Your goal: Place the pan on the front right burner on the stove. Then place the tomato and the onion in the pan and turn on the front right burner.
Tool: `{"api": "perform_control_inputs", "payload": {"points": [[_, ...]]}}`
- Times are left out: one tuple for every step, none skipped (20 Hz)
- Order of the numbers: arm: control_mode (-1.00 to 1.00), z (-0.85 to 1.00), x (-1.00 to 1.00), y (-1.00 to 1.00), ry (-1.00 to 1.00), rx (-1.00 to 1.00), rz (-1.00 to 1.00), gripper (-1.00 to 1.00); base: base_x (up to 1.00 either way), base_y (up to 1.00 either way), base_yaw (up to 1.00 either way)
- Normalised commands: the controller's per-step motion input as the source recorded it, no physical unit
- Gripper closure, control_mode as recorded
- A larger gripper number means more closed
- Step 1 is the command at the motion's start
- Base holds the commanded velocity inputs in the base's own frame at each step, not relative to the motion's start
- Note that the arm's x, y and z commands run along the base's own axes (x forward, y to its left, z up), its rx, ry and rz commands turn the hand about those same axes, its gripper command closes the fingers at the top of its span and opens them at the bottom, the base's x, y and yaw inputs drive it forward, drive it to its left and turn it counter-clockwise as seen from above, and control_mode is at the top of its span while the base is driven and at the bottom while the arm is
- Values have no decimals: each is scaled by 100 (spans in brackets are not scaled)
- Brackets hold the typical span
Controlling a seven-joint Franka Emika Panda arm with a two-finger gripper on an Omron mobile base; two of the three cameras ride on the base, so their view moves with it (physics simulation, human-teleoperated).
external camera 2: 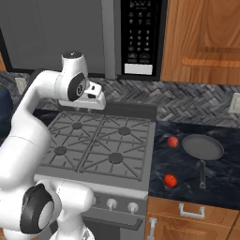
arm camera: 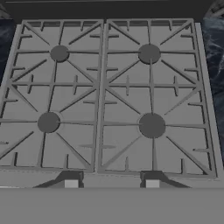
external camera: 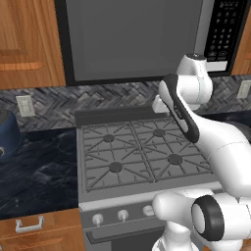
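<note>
The stove (external camera 2: pixel 150 140) lies below my gripper (arm camera: pixel 111 183), which hangs high over the grates, open with nothing between its fingertips (arm camera: pixel 71 183). The front right burner (arm camera: pixel 152 125) (external camera 2: pixel 116 158) (external camera: pixel 175 159) is bare. The dark grey pan (external camera 2: pixel 202 146) sits on the dark counter right of the stove, its handle pointing toward the counter's front edge. Two red round things lie left of it, one near the pan's rim (external camera 2: pixel 173 141) and one nearer the front (external camera 2: pixel 170 180). I cannot tell which is the tomato and which is the onion.
Silver knobs (external camera 2: pixel 111 203) (external camera: pixel 122 214) line the stove front. A microwave (external camera 2: pixel 138 37) and wooden cabinets (external camera 2: pixel 206 37) hang above. A dark blue pot (external camera: pixel 7 132) stands on the counter left of the stove. My own white arm (external camera: pixel 215 142) crosses the stove's right side.
</note>
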Motion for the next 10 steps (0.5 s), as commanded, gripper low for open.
{"api": "perform_control_inputs", "payload": {"points": [[-100,0,-4,0,0,0,0,-100,0,0,0],[-100,0,-4,-4,0,0,0,-100,0,0,0],[-100,0,-1,-11,0,0,0,-100,0,0,0],[-100,0,0,-20,0,0,0,-100,0,0,0],[-100,0,0,-25,0,0,-1,-100,0,0,0],[-100,0,0,-27,0,0,0,-100,0,0,0],[-100,0,0,-31,0,0,0,-100,0,0,0],[-100,0,0,-32,0,0,0,-100,0,0,0],[-100,0,0,-36,0,0,-1,-100,0,0,0],[-100,0,0,-42,0,0,-1,-100,0,0,0]]}}
